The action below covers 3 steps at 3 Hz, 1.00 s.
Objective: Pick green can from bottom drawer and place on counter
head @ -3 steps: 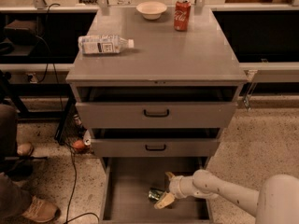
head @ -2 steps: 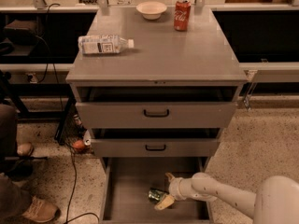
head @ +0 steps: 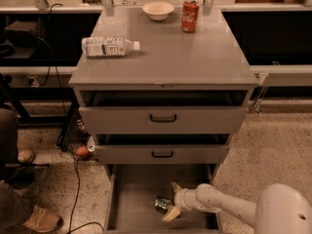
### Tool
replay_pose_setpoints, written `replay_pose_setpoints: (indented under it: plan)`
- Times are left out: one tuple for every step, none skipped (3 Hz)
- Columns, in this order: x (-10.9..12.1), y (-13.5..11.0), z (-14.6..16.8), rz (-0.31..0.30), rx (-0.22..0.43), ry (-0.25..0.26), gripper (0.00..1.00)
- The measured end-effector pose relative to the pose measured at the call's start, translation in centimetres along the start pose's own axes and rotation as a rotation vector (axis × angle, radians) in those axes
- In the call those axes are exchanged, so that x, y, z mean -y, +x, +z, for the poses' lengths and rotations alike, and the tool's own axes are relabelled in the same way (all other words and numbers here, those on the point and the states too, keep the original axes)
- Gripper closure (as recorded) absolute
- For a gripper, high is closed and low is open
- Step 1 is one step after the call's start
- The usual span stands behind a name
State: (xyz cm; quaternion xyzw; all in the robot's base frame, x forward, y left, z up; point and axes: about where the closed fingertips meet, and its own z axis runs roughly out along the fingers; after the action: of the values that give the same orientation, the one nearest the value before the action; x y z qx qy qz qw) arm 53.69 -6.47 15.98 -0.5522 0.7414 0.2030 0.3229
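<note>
The green can (head: pixel 162 204) lies on its side on the floor of the open bottom drawer (head: pixel 131 199), near the middle. My gripper (head: pixel 170 200) is down inside that drawer, reaching in from the right on its white arm. Its two pale fingers (head: pixel 169 214) are spread, one in front of the can and one behind it, with the can's right end between them. The counter (head: pixel 170 52) is the grey top of the cabinet above.
On the counter lie a clear plastic bottle (head: pixel 108 46) at the left, a white bowl (head: pixel 158 10) and a red Coca-Cola can (head: pixel 189 15) at the back. The two upper drawers (head: pixel 163 118) stand slightly open. A person's shoes (head: pixel 41 219) and cables are on the floor at left.
The gripper has moved down a little, closer around the green can. The can has not moved.
</note>
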Motion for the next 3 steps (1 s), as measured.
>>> replay_pose_setpoints:
  plan:
    - [-0.1, 0.1, 1.5, -0.034, 0.009, -0.011, 0.00]
    - [-0.3, 0.2, 2.6, -0.057, 0.005, -0.023, 0.00]
    - [-0.3, 0.3, 3.5, -0.076, 0.008, -0.033, 0.18]
